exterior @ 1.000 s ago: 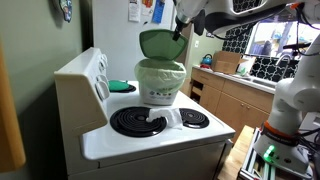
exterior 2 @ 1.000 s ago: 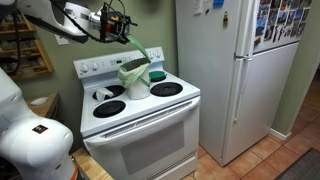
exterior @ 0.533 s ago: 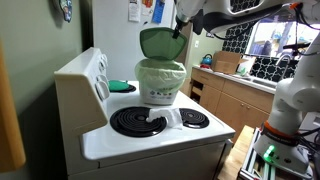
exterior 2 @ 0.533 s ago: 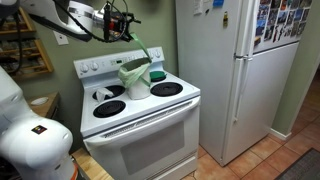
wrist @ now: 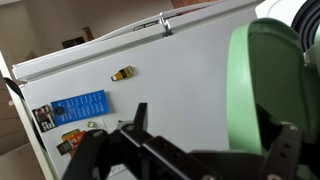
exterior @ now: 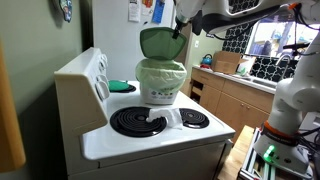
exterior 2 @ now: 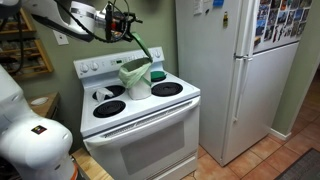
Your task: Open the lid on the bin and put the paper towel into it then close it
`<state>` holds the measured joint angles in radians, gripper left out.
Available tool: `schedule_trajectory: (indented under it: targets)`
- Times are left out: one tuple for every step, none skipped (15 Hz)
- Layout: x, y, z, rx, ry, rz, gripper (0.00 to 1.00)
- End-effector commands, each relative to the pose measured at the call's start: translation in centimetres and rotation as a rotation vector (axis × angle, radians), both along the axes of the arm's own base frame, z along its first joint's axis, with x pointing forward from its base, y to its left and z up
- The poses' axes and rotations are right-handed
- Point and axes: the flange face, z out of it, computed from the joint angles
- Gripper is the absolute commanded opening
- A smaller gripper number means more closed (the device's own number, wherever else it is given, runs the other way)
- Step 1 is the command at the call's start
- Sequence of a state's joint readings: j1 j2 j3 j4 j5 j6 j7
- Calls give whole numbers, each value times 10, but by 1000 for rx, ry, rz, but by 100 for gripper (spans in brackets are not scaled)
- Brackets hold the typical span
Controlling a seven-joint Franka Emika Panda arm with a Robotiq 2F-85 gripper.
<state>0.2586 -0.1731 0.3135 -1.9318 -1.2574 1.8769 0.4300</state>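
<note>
A small bin (exterior: 160,82) with a pale liner stands at the back of the stove top, also seen in an exterior view (exterior 2: 134,80). Its green lid (exterior: 157,42) (exterior 2: 143,46) is swung up and stands nearly upright above the bin. My gripper (exterior: 180,31) is at the lid's upper edge (exterior 2: 125,27). In the wrist view my gripper (wrist: 215,120) has its fingers spread wide, with the green lid (wrist: 265,90) standing against the right finger. A crumpled white paper towel lies on the stove top between the burners.
The white stove (exterior: 150,135) has coil burners (exterior: 138,122) in front of the bin and a raised control panel (exterior: 85,75) behind. A white fridge (exterior 2: 235,70) stands beside the stove. Wooden counters (exterior: 235,95) lie beyond.
The lid has stayed at about the same angle. The gripper has stayed at its top edge.
</note>
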Motion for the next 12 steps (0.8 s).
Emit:
schedule_trajectory:
  targets:
    - [4,-5,6,-8,-31,-16,100]
    - [5,-6,7,-6,-34,-19,100]
    - [6,-8,9,-3,-39,-22,100]
    - [7,-10,11,9,-58,-27,100]
    - [8,-12,12,11,-57,-33,100]
    - [8,-12,12,16,-64,-38,100]
    - [8,-13,12,21,-69,-39,100]
    - [8,-13,12,27,-70,-38,100]
    - [8,-14,12,38,-71,-41,100]
    - [8,-13,12,50,-66,-36,100]
    - [6,-11,11,63,-52,-26,100]
    - [5,-9,10,62,-44,-25,100]
